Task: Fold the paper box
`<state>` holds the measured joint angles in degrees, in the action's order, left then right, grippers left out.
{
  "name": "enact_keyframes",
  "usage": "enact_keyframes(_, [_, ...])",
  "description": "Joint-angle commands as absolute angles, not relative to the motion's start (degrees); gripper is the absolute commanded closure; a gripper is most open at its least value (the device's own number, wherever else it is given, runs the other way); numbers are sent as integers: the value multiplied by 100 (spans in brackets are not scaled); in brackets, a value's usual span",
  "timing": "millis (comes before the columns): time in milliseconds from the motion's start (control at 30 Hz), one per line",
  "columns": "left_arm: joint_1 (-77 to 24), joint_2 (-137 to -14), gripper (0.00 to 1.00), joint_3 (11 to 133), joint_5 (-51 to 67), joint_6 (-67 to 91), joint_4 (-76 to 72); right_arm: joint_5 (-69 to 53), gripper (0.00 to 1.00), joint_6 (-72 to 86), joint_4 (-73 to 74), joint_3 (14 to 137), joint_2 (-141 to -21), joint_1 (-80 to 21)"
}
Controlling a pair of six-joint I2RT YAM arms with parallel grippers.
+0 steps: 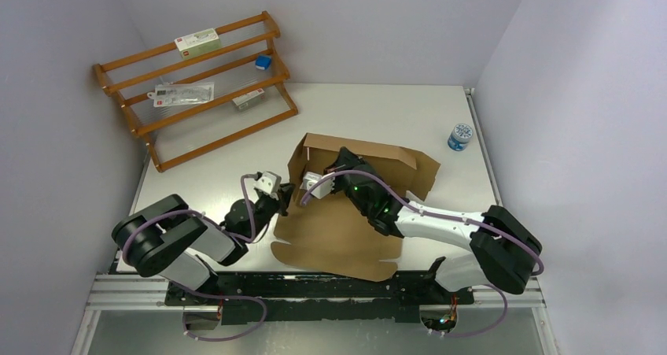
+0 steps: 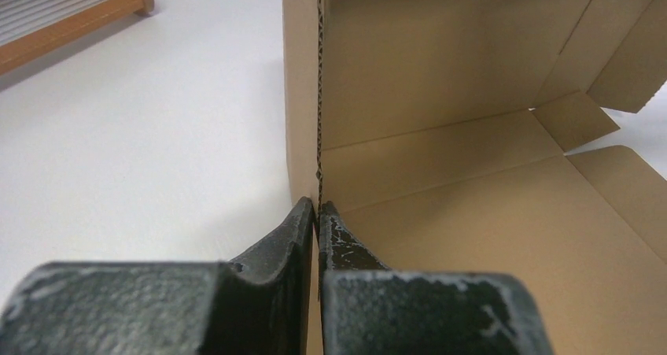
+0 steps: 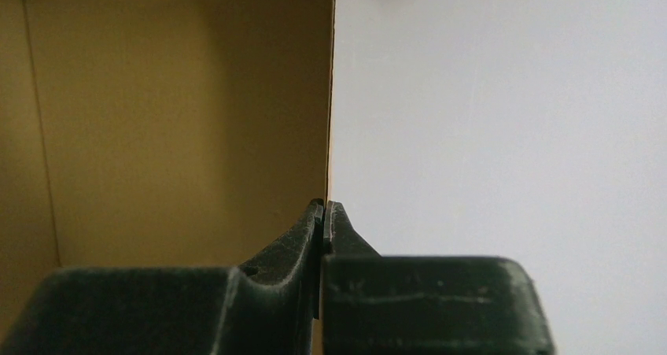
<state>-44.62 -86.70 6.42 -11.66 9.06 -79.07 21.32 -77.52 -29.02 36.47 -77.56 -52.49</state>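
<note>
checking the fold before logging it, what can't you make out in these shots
Top view: the right arm covers the middle of the box, hiding creases there.
Left wrist: the left fingers hide the wall's foot; flaps run off the frame.
Right wrist: the right fingers hide the wall below their pinch.
Top view: print on the rack items is too small.

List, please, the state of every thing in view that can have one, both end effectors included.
paper box: partly folded, back and left walls raised, front panel flat on the table.
left end effector: shut, pinching the edge of a raised box wall.
right end effector: shut, pinching a raised box wall edge.
wooden rack: standing far left, small packages on its rails.
small jar: upright, blue lid on, apart from the box.
</note>
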Motion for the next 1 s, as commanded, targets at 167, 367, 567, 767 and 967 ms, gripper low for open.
enact_keyframes(167, [-4992, -8963, 91, 638, -1269, 1231, -7950, 2318, 100, -8184, -3462, 3462, -7903, -5418])
enact_keyframes(367, [-4995, -9490, 90, 532, -1613, 1520, -8627, 2296, 100, -8174, -3624, 3224, -7926, -5443])
enact_keyframes(567, [-4989, -9068, 89, 970, -1994, 1177, -7631, 2441, 100, -8426, -4089, 3173, -8284, -5444])
enact_keyframes(767, [-4980, -9326, 88, 1280, -1389, 1060, -7772, 2569, 100, -8747, -4605, 3395, -8851, -5368])
enact_keyframes(967, [-4979, -9402, 76, 937, -1398, 1125, -8316, 2356, 100, -8673, -4470, 3440, -8703, -5264])
